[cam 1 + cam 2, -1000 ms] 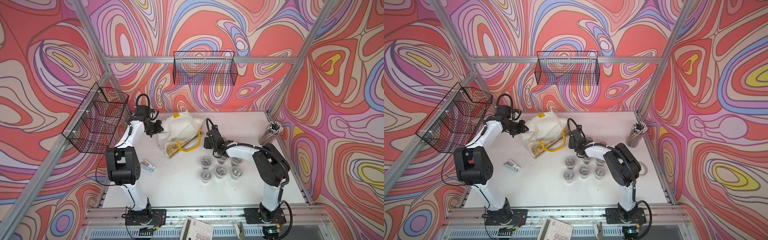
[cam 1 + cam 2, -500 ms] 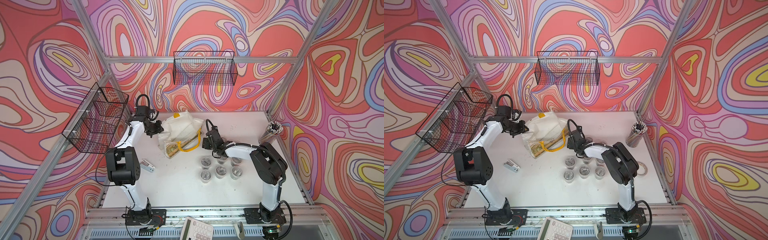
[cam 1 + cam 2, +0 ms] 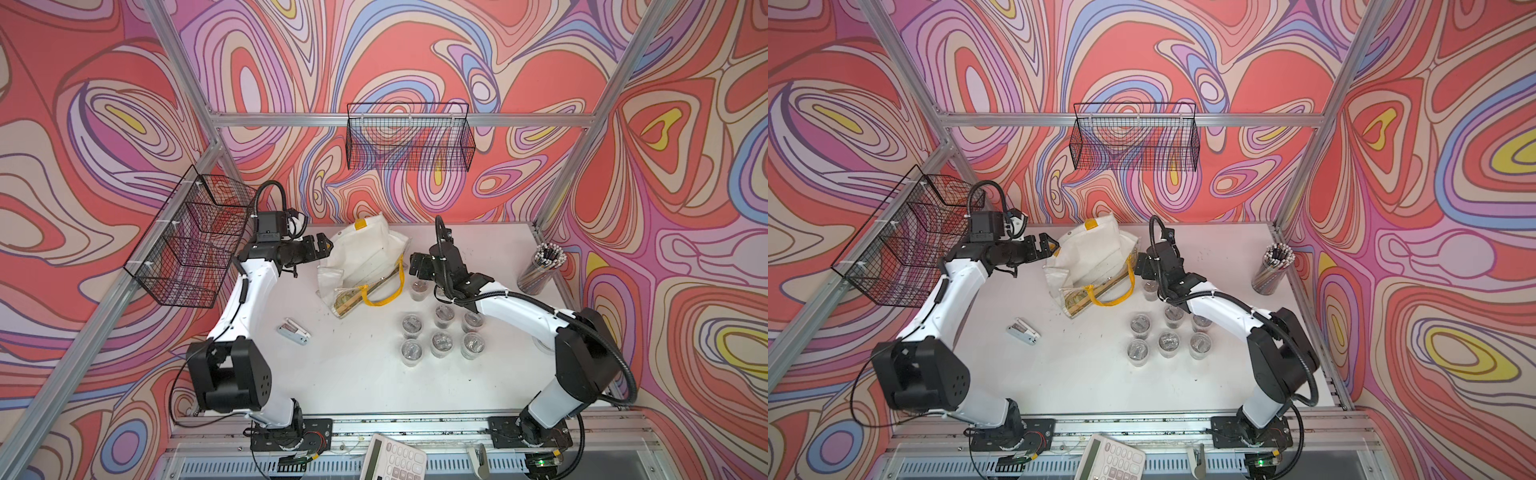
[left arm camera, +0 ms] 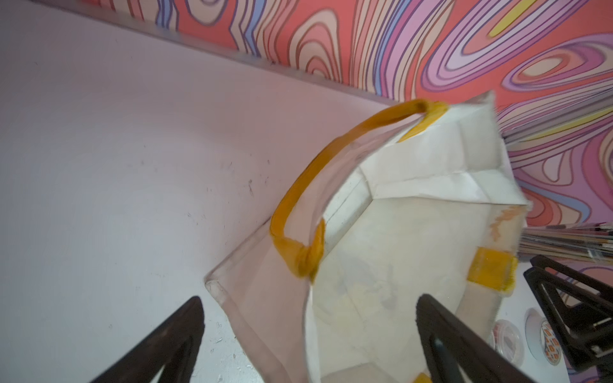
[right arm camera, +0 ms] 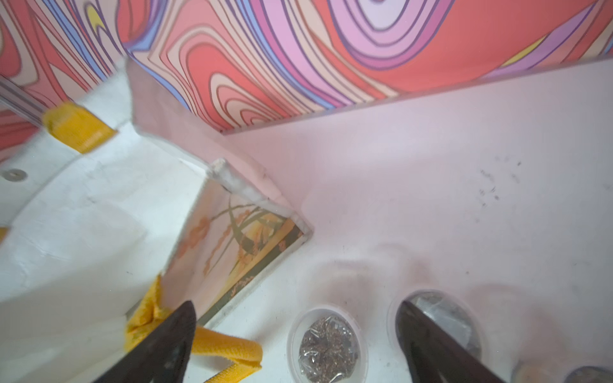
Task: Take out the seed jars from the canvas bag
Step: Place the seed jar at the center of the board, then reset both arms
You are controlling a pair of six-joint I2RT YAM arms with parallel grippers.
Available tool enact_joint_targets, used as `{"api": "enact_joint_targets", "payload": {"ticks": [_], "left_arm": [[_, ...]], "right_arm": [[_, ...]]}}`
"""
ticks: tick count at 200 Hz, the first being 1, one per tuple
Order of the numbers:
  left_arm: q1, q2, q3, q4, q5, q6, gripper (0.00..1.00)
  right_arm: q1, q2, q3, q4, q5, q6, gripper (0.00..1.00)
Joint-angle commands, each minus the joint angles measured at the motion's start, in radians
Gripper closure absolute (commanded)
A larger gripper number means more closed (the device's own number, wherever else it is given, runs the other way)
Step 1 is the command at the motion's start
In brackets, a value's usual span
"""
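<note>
The white canvas bag [image 3: 365, 257] [image 3: 1096, 257] with yellow handles lies slumped at the back middle of the table, mouth toward the front. My left gripper [image 3: 324, 245] [image 4: 308, 331] is open at the bag's left edge. In the left wrist view the bag's [image 4: 398, 232] clear rim runs between the spread fingers [image 4: 172, 341], ungripped. My right gripper [image 3: 415, 266] [image 5: 295, 335] is open just right of the bag, above one seed jar [image 3: 419, 288] [image 5: 328, 345] that stands on the table. Several more seed jars [image 3: 441, 341] [image 3: 1169, 340] stand in rows further forward. The bag's inside looks empty.
A cup of pencils [image 3: 540, 270] stands at the right edge. A stapler [image 3: 294, 331] lies front left of the bag. Wire baskets hang on the left wall [image 3: 191, 241] and the back wall [image 3: 409, 137]. A calculator [image 3: 392, 459] lies on the front rail.
Both grippers have gone from shut to open. The left one has let go of the bag's edge. The right one has shifted slightly away from the bag.
</note>
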Motion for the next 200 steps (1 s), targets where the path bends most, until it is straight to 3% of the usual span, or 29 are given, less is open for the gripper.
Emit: {"api": "enact_joint_targets", "payload": {"ticks": [1,29,59,77,103,130,151,171,200], "left_arm": [[0.007,-0.137,-0.053,0.108,-0.088,-0.023,0.00],[0.007,-0.409,-0.250,0.261,-0.279,-0.026,0.00],[0.004,-0.723,-0.706,0.627,-0.406,-0.107,0.00],[0.004,-0.819,-0.934,0.741,-0.428,-0.129,0.00],[-0.001,-0.875,-1.116,0.790,-0.518,-0.103,0.00],[-0.005,-0.835,-1.284,1.035,-0.566,-0.061,0.00],[-0.004,-0.722,-1.307,1.133,-0.568,0.003,0.00],[-0.005,-0.561,-1.306,1.260,-0.542,0.036,0.00],[-0.005,-0.222,-1.361,1.758,-0.536,0.092,0.00]], "right_arm": [[-0.038,-0.106,-0.021,-0.058,0.061,-0.037,0.02],[-0.101,-0.306,-0.132,-0.049,0.100,-0.075,0.02],[-0.170,-0.428,-0.231,-0.041,0.225,-0.128,0.02],[-0.198,-0.484,-0.336,0.036,0.289,-0.153,0.02],[-0.210,-0.525,-0.480,0.180,0.380,-0.211,0.02],[-0.227,-0.491,-0.615,0.376,0.425,-0.284,0.02],[-0.235,-0.419,-0.702,0.556,0.464,-0.351,0.02],[-0.250,-0.338,-0.780,0.768,0.476,-0.440,0.02],[-0.313,-0.188,-0.840,1.015,0.404,-0.492,0.02]]}}
